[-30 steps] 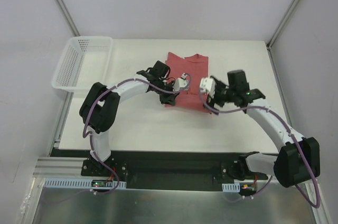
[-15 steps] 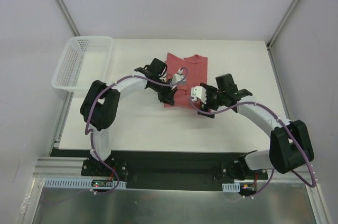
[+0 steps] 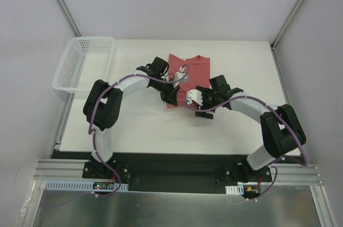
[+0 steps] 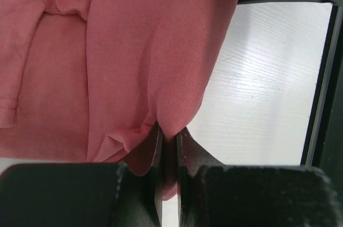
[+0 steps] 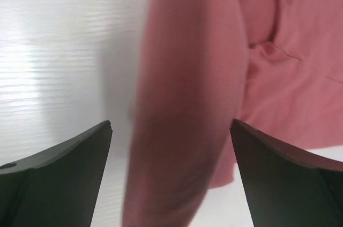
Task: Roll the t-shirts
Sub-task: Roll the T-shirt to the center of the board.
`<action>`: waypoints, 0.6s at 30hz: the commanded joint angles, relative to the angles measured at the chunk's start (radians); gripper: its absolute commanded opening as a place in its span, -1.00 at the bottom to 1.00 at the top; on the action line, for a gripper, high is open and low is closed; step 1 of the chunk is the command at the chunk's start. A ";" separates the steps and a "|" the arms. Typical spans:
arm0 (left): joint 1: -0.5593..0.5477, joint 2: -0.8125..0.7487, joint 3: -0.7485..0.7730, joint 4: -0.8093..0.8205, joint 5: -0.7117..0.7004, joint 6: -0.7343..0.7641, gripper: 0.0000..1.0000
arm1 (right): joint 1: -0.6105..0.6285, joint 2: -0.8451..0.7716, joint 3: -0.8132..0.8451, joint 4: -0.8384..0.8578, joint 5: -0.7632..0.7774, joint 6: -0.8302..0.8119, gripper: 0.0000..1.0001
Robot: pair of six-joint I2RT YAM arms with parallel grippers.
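The salmon-red t-shirt (image 3: 194, 69) lies folded at the table's middle back, its near edge raised. My left gripper (image 3: 174, 94) is at the shirt's near left corner. In the left wrist view it (image 4: 170, 137) is shut on a pinched fold of the t-shirt (image 4: 134, 50), and the cloth hangs from the jaws. My right gripper (image 3: 193, 103) is at the near edge, just right of the left one. Its jaws (image 5: 171, 130) stand wide open around a blurred, raised fold of the t-shirt (image 5: 182, 146), touching neither side.
A white perforated basket (image 3: 83, 69) sits at the table's back left corner. White tabletop (image 3: 139, 125) shows in front of the shirt, and grey walls close in both sides. Both arms reach inward and nearly meet at the shirt's near edge.
My right arm has swung left and inward, and its open jaws have come round the raised fold. My left gripper has kept its grip and stayed in place.
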State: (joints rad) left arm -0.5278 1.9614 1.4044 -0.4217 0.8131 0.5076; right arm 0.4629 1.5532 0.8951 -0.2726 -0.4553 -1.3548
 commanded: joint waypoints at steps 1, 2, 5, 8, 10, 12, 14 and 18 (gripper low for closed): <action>0.022 0.007 0.041 -0.055 0.078 -0.012 -1.00 | 0.002 0.019 0.004 0.171 0.101 0.023 0.93; 0.023 0.007 0.042 -0.064 0.084 -0.011 -1.00 | 0.003 0.022 0.002 0.187 0.112 0.028 0.81; 0.029 0.008 0.051 -0.113 0.097 0.006 -1.00 | -0.004 0.027 0.033 0.141 0.092 0.034 -0.04; 0.037 0.013 0.090 -0.189 0.098 0.037 -1.00 | -0.016 0.012 0.093 -0.035 -0.012 0.029 -0.59; 0.043 0.013 0.105 -0.247 0.098 0.057 -1.00 | -0.026 -0.004 0.125 -0.215 -0.097 -0.006 -0.75; 0.048 0.014 0.131 -0.284 0.097 0.066 -1.00 | -0.032 -0.005 0.143 -0.406 -0.170 -0.041 -0.80; 0.051 0.027 0.177 -0.371 0.113 0.084 -1.00 | -0.041 0.033 0.197 -0.601 -0.207 -0.075 -0.82; 0.054 0.150 0.329 -0.624 0.164 0.144 -1.00 | -0.081 0.082 0.226 -0.740 -0.278 -0.078 -0.84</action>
State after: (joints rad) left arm -0.4946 2.0129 1.5936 -0.7479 0.9115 0.5644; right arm 0.4244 1.5936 1.0794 -0.6720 -0.6010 -1.3830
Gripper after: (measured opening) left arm 0.055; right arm 0.153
